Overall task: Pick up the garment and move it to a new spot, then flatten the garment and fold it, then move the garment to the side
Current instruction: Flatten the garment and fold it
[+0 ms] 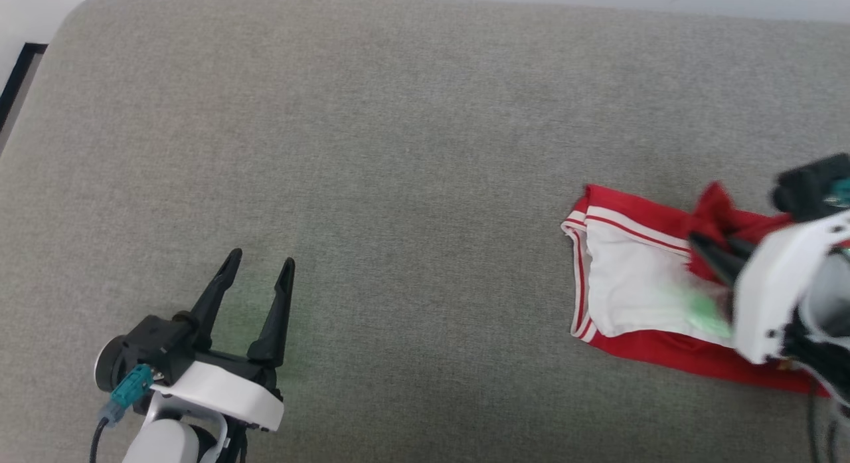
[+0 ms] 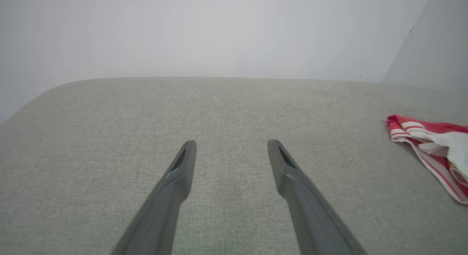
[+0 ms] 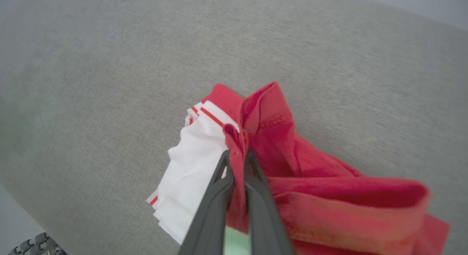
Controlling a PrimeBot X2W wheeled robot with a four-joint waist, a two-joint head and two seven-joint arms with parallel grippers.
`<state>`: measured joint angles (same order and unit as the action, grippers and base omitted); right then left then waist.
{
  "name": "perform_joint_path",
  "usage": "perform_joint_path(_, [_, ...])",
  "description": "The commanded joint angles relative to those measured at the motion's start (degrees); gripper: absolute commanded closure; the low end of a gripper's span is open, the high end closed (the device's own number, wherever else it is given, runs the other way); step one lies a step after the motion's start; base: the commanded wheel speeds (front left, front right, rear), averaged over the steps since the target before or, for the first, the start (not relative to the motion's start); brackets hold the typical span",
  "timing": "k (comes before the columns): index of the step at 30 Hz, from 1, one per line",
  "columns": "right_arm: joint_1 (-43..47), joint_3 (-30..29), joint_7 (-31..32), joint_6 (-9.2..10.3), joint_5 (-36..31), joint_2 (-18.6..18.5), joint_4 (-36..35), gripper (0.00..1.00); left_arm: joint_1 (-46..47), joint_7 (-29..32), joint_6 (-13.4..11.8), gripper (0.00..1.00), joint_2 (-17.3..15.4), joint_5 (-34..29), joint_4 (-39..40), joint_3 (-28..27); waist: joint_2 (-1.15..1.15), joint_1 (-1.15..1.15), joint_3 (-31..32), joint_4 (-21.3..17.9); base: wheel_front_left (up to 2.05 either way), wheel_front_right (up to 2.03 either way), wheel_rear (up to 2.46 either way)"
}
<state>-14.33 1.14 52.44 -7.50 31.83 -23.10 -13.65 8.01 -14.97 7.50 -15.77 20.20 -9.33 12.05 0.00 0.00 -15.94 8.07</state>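
My right pincer (image 3: 237, 155) pinches a red fold of the shirt (image 3: 281, 138); my left pincer (image 1: 260, 258) hovers spread above the grey cushion (image 1: 398, 151).

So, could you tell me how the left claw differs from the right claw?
The left claw is open, jaws wide apart, empty; the right claw is shut on a fold of the red and white jersey garment. The left claw is over bare grey fabric surface, apart from the garment; the right claw touches it. Both have long dark fingers.
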Motion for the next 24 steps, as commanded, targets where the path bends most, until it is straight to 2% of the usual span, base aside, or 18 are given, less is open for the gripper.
perform_joint_path(1, [-1.3, 1.8, 0.0, 0.04, -0.6, 0.6, 0.6, 1.0, 1.0, -0.3, 0.0, 0.0, 0.3, 0.3, -0.3, 0.2, 0.0, 0.0, -0.2, 0.4, 0.0, 0.0, 0.0])
perform_joint_path(7, [-4.8, 9.6, -1.8, 0.04, -1.2, 1.8, 5.7, 1.0, 2.4, -0.3, 0.0, 0.0, 0.6, 0.8, -1.2, 1.3, 0.0, 0.0, -0.8, 2.0, 0.0, 0.0, 0.0])
perform_joint_path(16, [-7.6, 14.7, -7.3, 0.04, -1.9, 1.9, 12.9, 1.0, 3.7, -0.3, 0.0, 0.0, 1.2, 1.1, -1.7, 2.0, 0.0, 0.0, -0.6, 3.1, 0.0, 0.0, 0.0])
perform_joint_path(17, [-7.8, 14.8, -8.1, 0.04, -1.7, 2.1, 13.5, 0.95, 3.6, -0.3, 0.0, 0.0, 1.2, 1.1, -1.7, 1.9, 0.0, 0.0, -0.5, 3.0, 0.0, 0.0, 0.0])
perform_joint_path(19, [-8.2, 14.7, -10.1, 0.04, -1.5, 2.5, 14.2, 0.28, 2.9, -0.3, 0.0, 0.0, 1.0, 1.3, -1.8, 1.6, 0.0, 0.0, 0.0, 2.6, 0.0, 0.0, 0.0])
perform_joint_path(20, [-8.5, 14.1, -11.1, 0.04, -1.3, 2.9, 14.7, 0.0, 2.5, -0.3, 0.0, 0.0, 0.9, 1.4, -2.0, 1.5, 0.0, 0.0, 0.3, 2.2, 0.0, 0.0, 0.0])
perform_joint_path(24, [-9.8, 11.3, -16.9, 0.04, -1.8, 4.1, 16.8, 0.0, 1.9, -0.3, 0.0, 0.0, 0.4, 2.0, -2.1, 0.8, 0.0, 0.0, 2.1, 0.0, 0.0, 0.0, 0.0])
